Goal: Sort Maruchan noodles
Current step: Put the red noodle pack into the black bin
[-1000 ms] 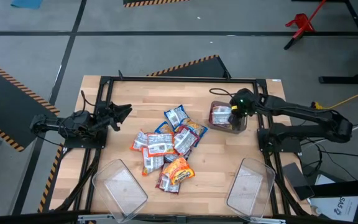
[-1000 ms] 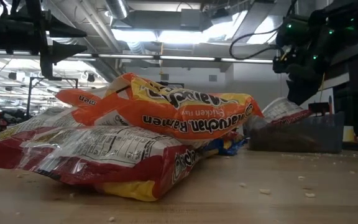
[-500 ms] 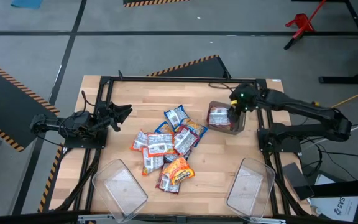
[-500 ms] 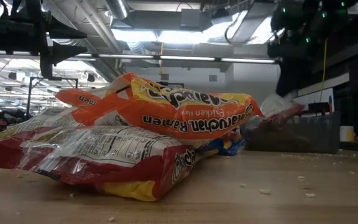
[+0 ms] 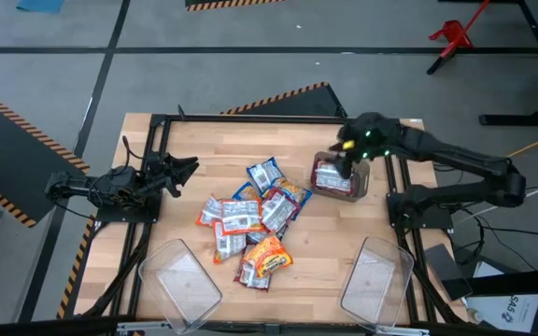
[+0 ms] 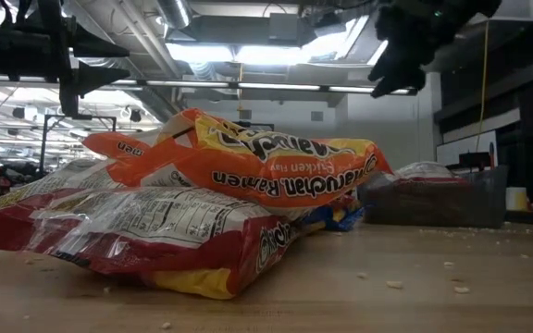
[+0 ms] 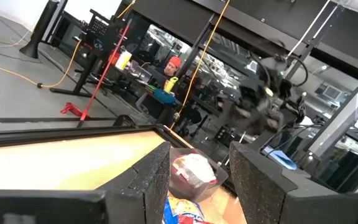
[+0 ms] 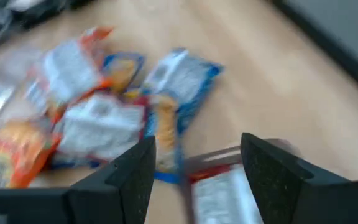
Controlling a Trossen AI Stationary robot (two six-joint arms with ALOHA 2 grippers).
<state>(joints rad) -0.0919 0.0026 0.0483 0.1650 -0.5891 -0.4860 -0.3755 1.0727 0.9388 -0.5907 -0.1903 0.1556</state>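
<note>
A heap of Maruchan noodles packets [image 5: 255, 219] lies on the middle of the wooden table; in the low view an orange packet [image 6: 248, 162] rests on top of red ones. One red packet [image 5: 329, 175] lies flat in a small dark bin [image 5: 355, 187] at the far right. My right gripper [image 5: 346, 149] hangs open above that bin, high over it in the low view [image 6: 394, 79], with nothing between its fingers [image 8: 135, 174]. My left gripper [image 5: 187, 168] waits open at the table's left, pointing toward the heap.
Two clear plastic bins stand at the near edge, one at the left [image 5: 180, 280] and one at the right [image 5: 376, 275]. A black frame [image 5: 269, 119] runs around the table. Bare wood lies between the heap and the dark bin.
My right gripper has let go of the red packet and gone up and a little toward the far edge. The packet, held tilted over the dark bin a second ago, now lies flat inside it.
</note>
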